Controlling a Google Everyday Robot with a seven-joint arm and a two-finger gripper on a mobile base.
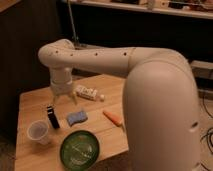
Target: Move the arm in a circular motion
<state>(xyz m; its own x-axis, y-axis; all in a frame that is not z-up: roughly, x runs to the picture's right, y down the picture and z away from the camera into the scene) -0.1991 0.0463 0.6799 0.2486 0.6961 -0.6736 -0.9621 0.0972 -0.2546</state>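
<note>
The arm (110, 57) is cream-white, with thick rounded segments and small dark holes. It reaches from the large segment at the right across to the left over the wooden table (30, 102). Its wrist bends down at the left, and the gripper (63, 98) hangs with pointed fingers high above the table's back left part, between the white bottle (89, 93) and the black object (52, 117). I see nothing held in the gripper.
On the table lie a white bottle on its side, a black upright object, a blue sponge (76, 117), an orange carrot-like item (112, 118), a clear plastic cup (38, 131) and a green bowl (79, 149). Dark shelving stands behind.
</note>
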